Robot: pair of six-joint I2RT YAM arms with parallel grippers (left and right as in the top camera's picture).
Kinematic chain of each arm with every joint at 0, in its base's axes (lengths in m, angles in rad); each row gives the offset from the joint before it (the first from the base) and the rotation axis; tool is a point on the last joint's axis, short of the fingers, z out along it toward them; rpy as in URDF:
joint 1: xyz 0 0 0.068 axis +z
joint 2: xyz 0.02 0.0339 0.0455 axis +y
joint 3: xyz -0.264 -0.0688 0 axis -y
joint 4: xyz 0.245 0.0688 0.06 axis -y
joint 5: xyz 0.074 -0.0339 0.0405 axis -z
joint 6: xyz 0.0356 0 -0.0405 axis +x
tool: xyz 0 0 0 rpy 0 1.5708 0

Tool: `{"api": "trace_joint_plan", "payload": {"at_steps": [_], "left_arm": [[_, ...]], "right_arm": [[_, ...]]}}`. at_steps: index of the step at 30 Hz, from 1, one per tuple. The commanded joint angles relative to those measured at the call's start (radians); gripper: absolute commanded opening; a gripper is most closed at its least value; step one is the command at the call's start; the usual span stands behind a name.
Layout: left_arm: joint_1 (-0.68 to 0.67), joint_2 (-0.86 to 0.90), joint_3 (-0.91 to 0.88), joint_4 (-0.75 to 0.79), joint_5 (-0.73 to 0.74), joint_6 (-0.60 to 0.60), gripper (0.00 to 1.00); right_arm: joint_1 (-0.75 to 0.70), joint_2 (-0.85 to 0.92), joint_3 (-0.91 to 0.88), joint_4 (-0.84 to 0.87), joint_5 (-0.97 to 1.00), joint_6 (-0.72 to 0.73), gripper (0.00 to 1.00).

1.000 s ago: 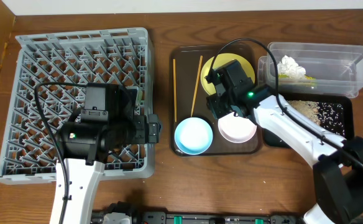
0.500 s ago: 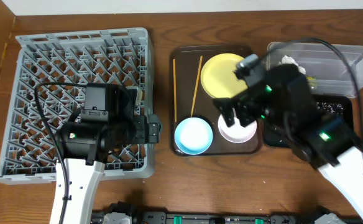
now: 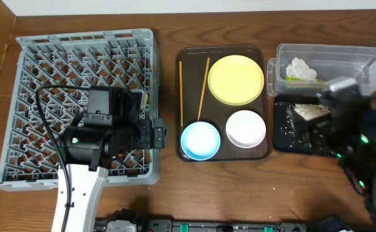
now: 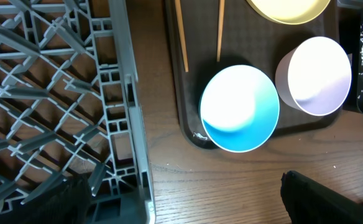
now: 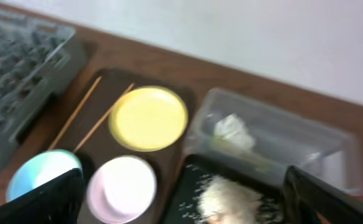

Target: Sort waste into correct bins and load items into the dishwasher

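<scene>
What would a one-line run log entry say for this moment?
left pincer: open, at rack edge | right pincer: open, above black tray | plate, white bowl, blue bowl, chopsticks: on brown tray

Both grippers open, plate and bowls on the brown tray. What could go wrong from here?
1. The light-blue bowl sits close beside the white bowl, and the chopsticks end just short of it. The left gripper, open nearby, may knock either one when it goes for the rim.
2. The right gripper hangs open over loose rice in the black tray. A low pass could scatter grains out of it.
</scene>
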Motion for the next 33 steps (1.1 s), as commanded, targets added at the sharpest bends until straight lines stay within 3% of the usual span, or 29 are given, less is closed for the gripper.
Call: {"api": "trace_joint_plan", "payload": {"at_steps": [1,9,15,25,33], "left_arm": [[-0.002,0.001,0.016,-0.002,-0.006,0.021,0.98],[-0.002,0.001,0.016,-0.002,-0.006,0.021,0.98],[-0.002,0.001,0.016,-0.002,-0.007,0.021,0.98],[-0.002,0.001,0.016,-0.002,-0.006,0.021,0.98],[-0.002,0.001,0.016,-0.002,-0.006,0.021,0.98]], "right_arm": [[-0.086,-0.085,-0.110,0.044,0.019,-0.084,0.99],[-0.294,-0.373,-0.594,0.429,-0.187,-0.080,0.99],[-0.348,-0.593,-0.869,0.556,-0.206,-0.080,0.99],[-0.370,-0.827,-1.189,0.752,-0.206,-0.080,0.99],[-0.369,-0.831,-1.216,0.809,-0.205,-0.081,0.99]]}}
